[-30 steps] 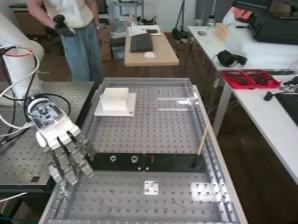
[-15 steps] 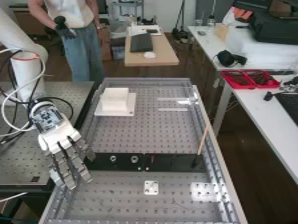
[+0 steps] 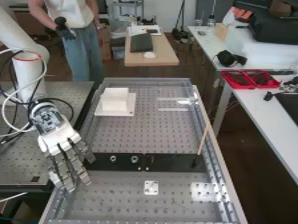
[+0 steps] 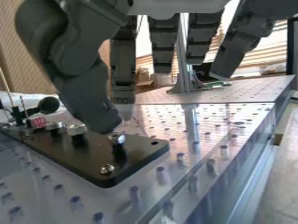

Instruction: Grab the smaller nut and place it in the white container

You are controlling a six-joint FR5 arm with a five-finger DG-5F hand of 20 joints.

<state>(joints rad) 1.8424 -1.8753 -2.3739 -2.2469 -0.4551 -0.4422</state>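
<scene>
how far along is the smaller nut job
Nothing looks done yet: the smaller nut stands at the end of the black bar. Nothing is in the robot hand; its fingers are open, thumb close to the nut. Left: grasp it, lift it off and place it in the white container.

Table: Grey metal (image 3: 149,140), drilled with rows of holes, stretches away inside raised side rails.
Far end: A white container (image 3: 115,101) sits toward the high view's left on a flat white base (image 3: 110,113).
Middle: A flat black bar (image 3: 174,162) lies crosswise.
Near end: A small white plate (image 3: 151,188) rests flat, apart from the bar.
</scene>
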